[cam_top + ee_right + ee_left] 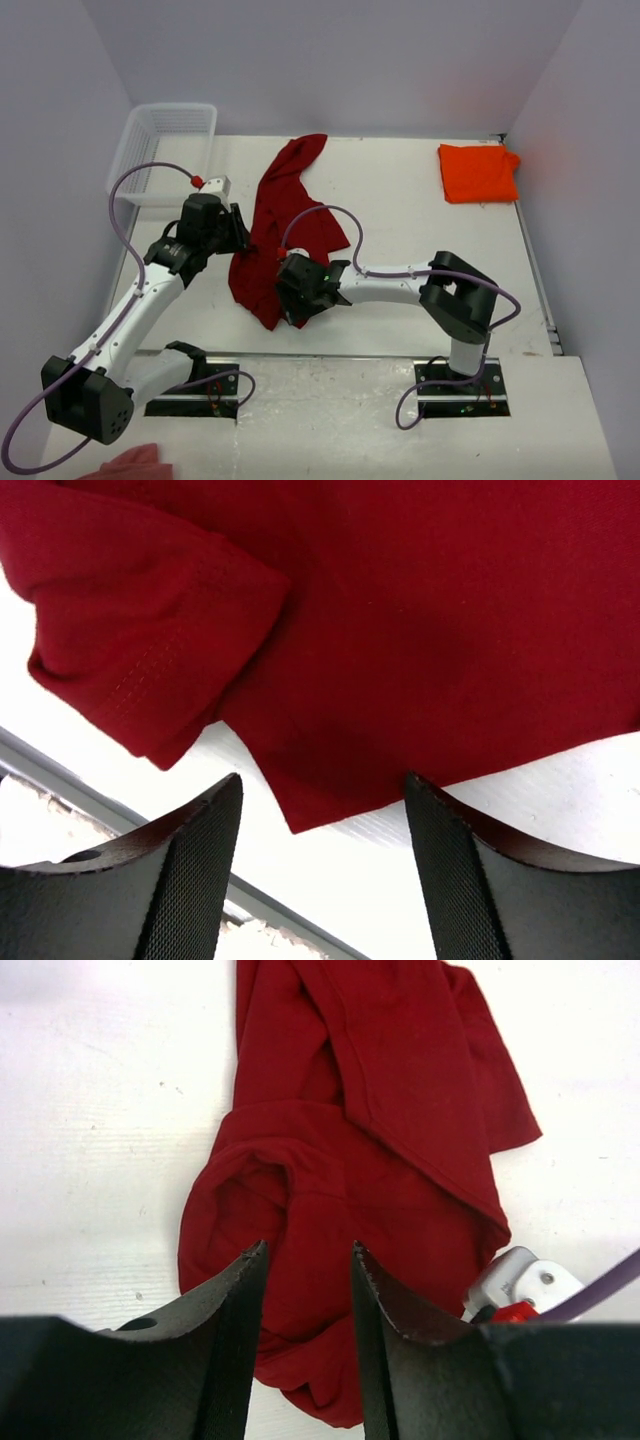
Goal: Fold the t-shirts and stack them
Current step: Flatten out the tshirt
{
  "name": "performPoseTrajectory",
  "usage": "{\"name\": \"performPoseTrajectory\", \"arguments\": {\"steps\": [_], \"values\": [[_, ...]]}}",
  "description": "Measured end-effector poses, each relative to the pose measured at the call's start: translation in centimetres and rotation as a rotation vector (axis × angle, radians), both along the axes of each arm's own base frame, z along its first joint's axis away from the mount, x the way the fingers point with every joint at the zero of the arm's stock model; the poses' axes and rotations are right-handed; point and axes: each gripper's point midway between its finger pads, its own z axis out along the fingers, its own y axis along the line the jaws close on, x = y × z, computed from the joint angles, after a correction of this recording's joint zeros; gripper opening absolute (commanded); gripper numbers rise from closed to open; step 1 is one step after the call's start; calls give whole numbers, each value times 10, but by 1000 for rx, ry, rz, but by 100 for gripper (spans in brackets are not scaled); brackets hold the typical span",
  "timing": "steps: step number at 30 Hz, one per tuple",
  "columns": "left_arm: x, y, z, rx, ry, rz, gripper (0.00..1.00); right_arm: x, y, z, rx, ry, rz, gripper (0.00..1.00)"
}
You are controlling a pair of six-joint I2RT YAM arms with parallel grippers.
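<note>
The dark crimson t-shirt [290, 225] lies crumpled in a long strip down the middle of the table. It fills the left wrist view [350, 1160] and the top of the right wrist view [400, 630]. The bright orange t-shirt [478, 172] lies folded at the far right. My left gripper [240, 235] is open at the crimson shirt's left edge, its jaws over the cloth [308, 1250] with a gap between them. My right gripper [290, 300] is open at the shirt's near corner [322, 785], holding nothing.
A white mesh basket [165, 150] stands at the far left corner. A pale pink cloth scrap [135, 465] lies at the bottom edge by the left arm's base. The table's near edge [120, 810] runs just below the right gripper.
</note>
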Motion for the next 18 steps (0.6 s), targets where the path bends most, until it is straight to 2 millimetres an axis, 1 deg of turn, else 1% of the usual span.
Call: {"name": "performPoseTrajectory", "arguments": {"steps": [6,8,9,11,14,16,18], "values": [[-5,-2,14,-27,-40,-17,43,0,7,-3,-25,2,-28,62],[-7,-2,17,-31,-49,-19,45,1,11,-3,-32,-2,-33,57],[-9,-1,20,-34,-57,-19,45,0,13,-4,-35,-6,-35,57],[-12,-1,26,-42,-76,-21,46,-1,16,-6,-38,-11,-42,53],[-17,0,35,-57,-109,-26,47,-2,19,-6,-38,-19,-58,44],[-20,-1,39,-68,-123,-35,47,-2,19,-7,-39,-27,-77,35],[-22,-2,39,-75,-126,-43,48,-4,19,-8,-39,-31,-98,33]]}}
